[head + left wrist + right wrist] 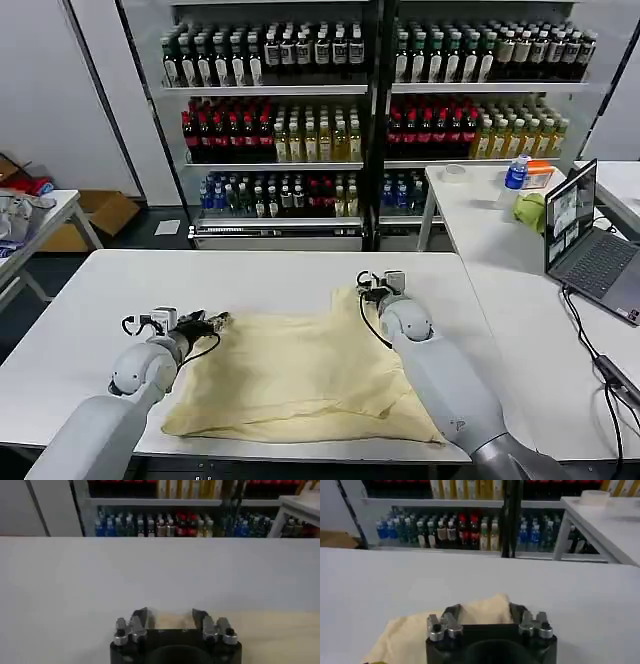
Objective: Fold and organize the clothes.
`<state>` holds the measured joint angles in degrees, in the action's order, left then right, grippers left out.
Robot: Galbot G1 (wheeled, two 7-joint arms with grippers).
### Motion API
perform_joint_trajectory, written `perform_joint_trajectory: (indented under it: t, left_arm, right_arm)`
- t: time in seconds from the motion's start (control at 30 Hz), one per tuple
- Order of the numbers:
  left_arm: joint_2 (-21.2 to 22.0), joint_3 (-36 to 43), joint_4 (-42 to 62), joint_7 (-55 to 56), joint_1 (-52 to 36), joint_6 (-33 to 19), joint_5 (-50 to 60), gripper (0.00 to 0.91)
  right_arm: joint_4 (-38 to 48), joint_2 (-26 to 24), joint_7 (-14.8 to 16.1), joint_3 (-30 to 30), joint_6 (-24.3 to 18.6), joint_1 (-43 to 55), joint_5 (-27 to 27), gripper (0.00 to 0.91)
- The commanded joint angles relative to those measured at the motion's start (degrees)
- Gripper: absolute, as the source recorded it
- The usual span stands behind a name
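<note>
T-shirt [300, 375] lay spread on the white table [90, 310], centre to near edge, rumpled, its near hem close to the table's near edge. No fold was made yet, as far as I could judge.

Left gripper [212, 322] sat low at the shirt's far-left corner. In the left wrist view its jaws stood apart with a pale strip of cloth [170, 621] lying between them, not pinched. Left gripper [170, 617]: open.

Right gripper [375, 288] was at the far-right corner, where the fabric peaked up. The right wrist view showed the jaws wide apart, a hump of shirt [480, 611] between them. Right gripper [484, 614]: open too, nothing clamped.

I read this as the grasp step for the first fold, both arms set on the far corners. Next I'd need both jaws to close on the fabric, lift together and carry the far edge toward the near hem. The thin cloth may slip, or only one layer may be caught.
</note>
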<state>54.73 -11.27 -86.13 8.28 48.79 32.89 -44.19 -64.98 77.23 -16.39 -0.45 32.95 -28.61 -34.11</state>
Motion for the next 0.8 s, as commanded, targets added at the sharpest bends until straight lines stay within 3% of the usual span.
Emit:
perform_joint_trajectory:
  t: [0.03,0.17,0.47,0.8]
  left_arm:
    - [0.07,0.21,-0.23,-0.34,0.89,0.18,-0.29,0.02]
    - [0.06,-0.12,-0.56,-0.91,1.31,0.16,-0.64,0.02]
    - [0.24,-1.58,-1.48,-1.47,1.18,-0.66,-2.98,0.02]
    - [-0.74,-4.64,-5.07,-1.58,2.31,-0.99,-6.12,0.02]
  right_arm:
    - [1.13,0.28,0.06,-0.21,0.2,0.17,-0.35,0.0]
    - [0.3,0.24,0.12,-0.09,-0.22,0.06,-0.53,0.0]
    - [-7.25,-1.15,-0.68,-0.3,-6.69,-2.36,1.28,0.0]
    - [-17.74,-5.4,-1.43,1.6,-5.83,-6.22,0.02,0.0]
